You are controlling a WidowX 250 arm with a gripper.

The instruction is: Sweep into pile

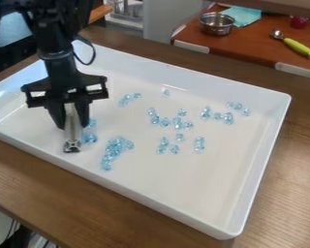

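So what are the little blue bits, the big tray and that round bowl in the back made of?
The blue bits look like clear, glossy plastic or glass: light shows through and glints on them. The tray seems to be smooth white plastic with a soft sheen, though enamel is possible. The bowl looks like polished metal, probably steel, given its silvery reflections.

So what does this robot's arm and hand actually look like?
The arm is black and segmented, with a thin black cable looping out at one side. Its hand is a black gripper: a wide crossbar with rectangular openings, above two thick, dark fingers. I can't make out any markings.
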